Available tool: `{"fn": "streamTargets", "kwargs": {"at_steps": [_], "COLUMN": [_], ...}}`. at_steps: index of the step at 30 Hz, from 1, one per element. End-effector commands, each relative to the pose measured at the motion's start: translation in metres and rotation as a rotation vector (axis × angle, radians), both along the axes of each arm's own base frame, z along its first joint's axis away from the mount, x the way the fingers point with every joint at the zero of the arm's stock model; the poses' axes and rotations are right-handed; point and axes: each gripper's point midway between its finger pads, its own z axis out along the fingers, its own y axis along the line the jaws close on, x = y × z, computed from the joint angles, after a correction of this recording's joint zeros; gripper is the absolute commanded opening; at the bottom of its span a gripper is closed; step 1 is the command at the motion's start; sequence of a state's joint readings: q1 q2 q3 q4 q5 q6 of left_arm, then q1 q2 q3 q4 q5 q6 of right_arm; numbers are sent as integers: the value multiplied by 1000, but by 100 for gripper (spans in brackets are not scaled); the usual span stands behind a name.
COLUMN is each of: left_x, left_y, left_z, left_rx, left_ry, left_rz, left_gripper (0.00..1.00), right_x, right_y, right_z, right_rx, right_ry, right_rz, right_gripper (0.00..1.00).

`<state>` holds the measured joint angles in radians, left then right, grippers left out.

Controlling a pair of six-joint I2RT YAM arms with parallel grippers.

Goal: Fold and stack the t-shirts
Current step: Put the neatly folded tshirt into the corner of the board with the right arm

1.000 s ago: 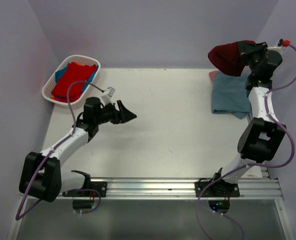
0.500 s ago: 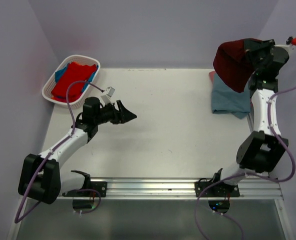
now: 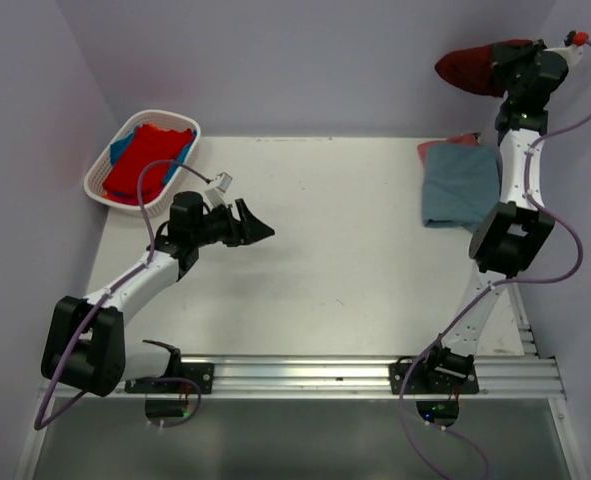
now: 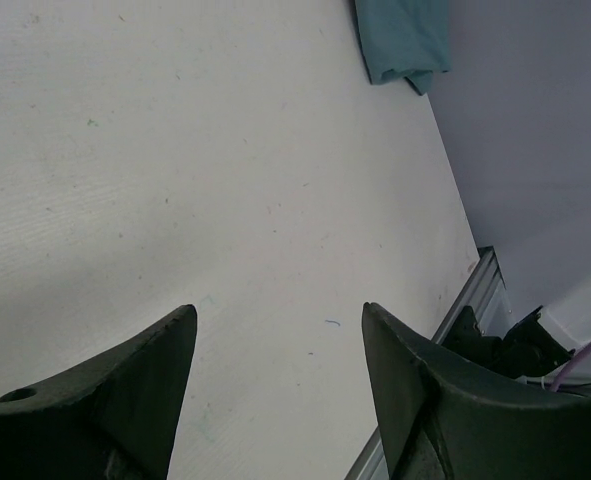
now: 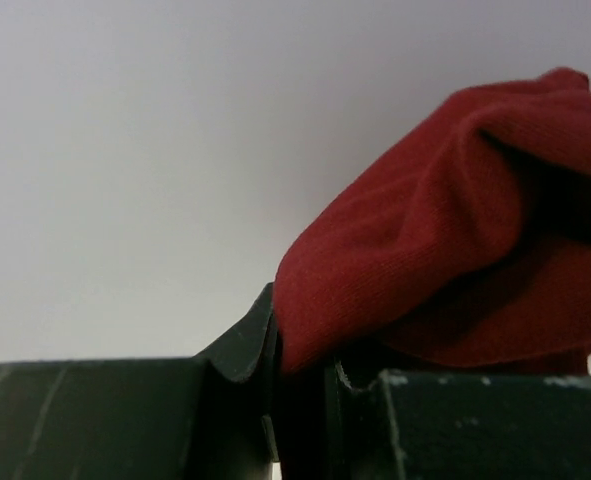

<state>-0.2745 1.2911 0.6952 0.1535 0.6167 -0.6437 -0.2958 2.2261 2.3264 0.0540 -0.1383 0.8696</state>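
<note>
Maroon cloth sits pinched between the nearly closed jaws of our right gripper (image 5: 300,375): a soft dark maroon t-shirt (image 3: 470,68), raised high against the far wall. Below it we see a folded dusty grey-blue shirt (image 3: 460,185) on the white table (image 3: 345,250). Our left gripper (image 3: 262,230) hovers over the table, jaws spread wide. At far left, a white slatted basket (image 3: 93,180) holds a bright red shirt (image 3: 147,160).

A white counter (image 3: 335,270) sits enclosed by plain pale lavender walls (image 3: 305,60) at the back and both sides. An aluminium rail (image 3: 305,372) runs along its near edge. Lighting is soft and even.
</note>
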Motion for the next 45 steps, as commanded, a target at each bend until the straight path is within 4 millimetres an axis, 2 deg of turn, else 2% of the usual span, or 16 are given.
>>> {"fn": "streamTargets", "kwargs": {"at_steps": [1,3,4,5,6,10,15,21,23,26,28,29,31,39,41,45], "left_x": [3,-1,-2,-4,-7,-13,-17,-15,-13,-8,-3,-1,2,8,11,16], "left_y": [-3,-4,-5,-6,-5,-8,-7,-5,-3,-3,-5,-6,-8,-12,-14,-17], "left_z": [10,-1,-3,-5,-11,-16,-14,-15,-15,-13,-11,-10,-7,-12,-13,-17], "left_rx": [-27,-27,-28,-32,-31,-53,-45,-29,-20,-14,-13,-14,-17,4,8,20], "left_ry": [-46,-18,-19,-13,0,9,-7,-8,-7,-11,-7,-3,-5,10,11,22], "left_rz": [-11,-19,-22,-26,-23,-35,-39,-27,-16,-7,-9,-8,-8,-14,-21,-31], "left_gripper": [70,70,70,70,70,69,69,69,69,69,68,68,68,67,67,67], "right_x": [-53,-64,-72,-83,-94,-128,-132,-84,-79,-63,-72,-63,-72,-69,-70,-79], "right_y": [6,2,4,7,11,22,39,50,49,42,52,49,41,31,32,16], "right_z": [31,-15,-75,-82,-129,-188,-201,-218,-215,-174,-83,-103,-77,-118,-102,-33], "right_rx": [-109,-111,-99,-86,-53,-1,93,401,426,430,362,376,341,255,204,159], "right_ry": [-26,121,271,292,385,491,384,261,237,-25,-421,-455,-620,-539,-566,-731], "right_rz": [-106,-218,-224,-226,-221,-225,-108,86,90,132,313,340,348,300,329,391], "right_gripper": [0,0,0,0,0,0,0,0,0,0,0,0,0,0,0,0]}}
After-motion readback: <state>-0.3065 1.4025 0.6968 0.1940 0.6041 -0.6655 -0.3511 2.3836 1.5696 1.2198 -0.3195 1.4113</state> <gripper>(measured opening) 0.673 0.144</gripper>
